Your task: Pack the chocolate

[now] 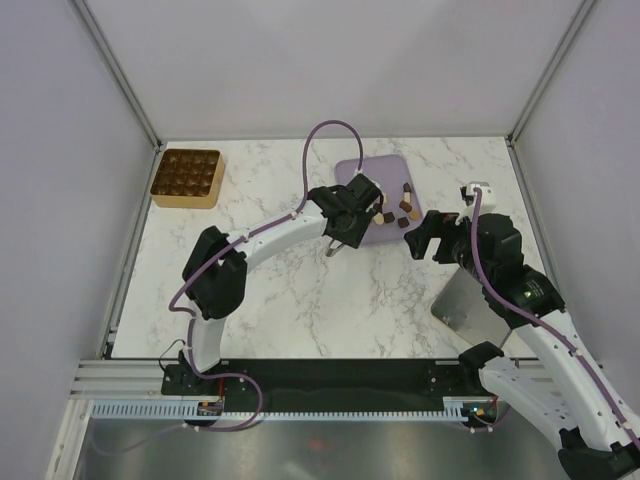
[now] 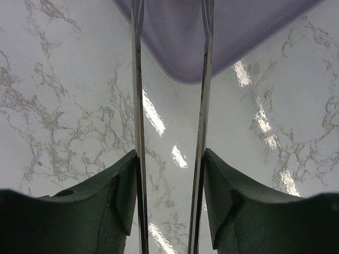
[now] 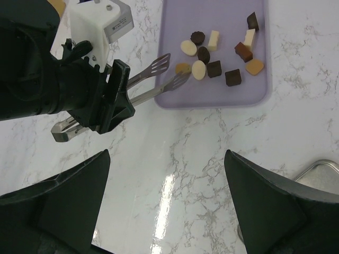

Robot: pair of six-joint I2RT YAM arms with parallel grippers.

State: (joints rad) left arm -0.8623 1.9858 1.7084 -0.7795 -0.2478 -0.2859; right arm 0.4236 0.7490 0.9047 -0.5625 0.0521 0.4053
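Lying on one tray [image 3: 222, 95], twelve chocolates [image 3: 214, 69]; left gripper [image 2: 169, 177] holds tongs [image 3: 153, 92], right gripper [image 3: 167, 159] wide.

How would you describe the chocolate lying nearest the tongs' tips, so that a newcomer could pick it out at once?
Find the lilac tray on the marble table, where the chocolates sit in a loose cluster. At the cluster's edge closest to the tongs lies a small tan piece; its immediate neighbours are cream ovals and a dark oval.

No text, brand, number or sign is readable — the grey plate [image 3: 117, 25] on the white block [image 3: 90, 24] shows nothing legible.
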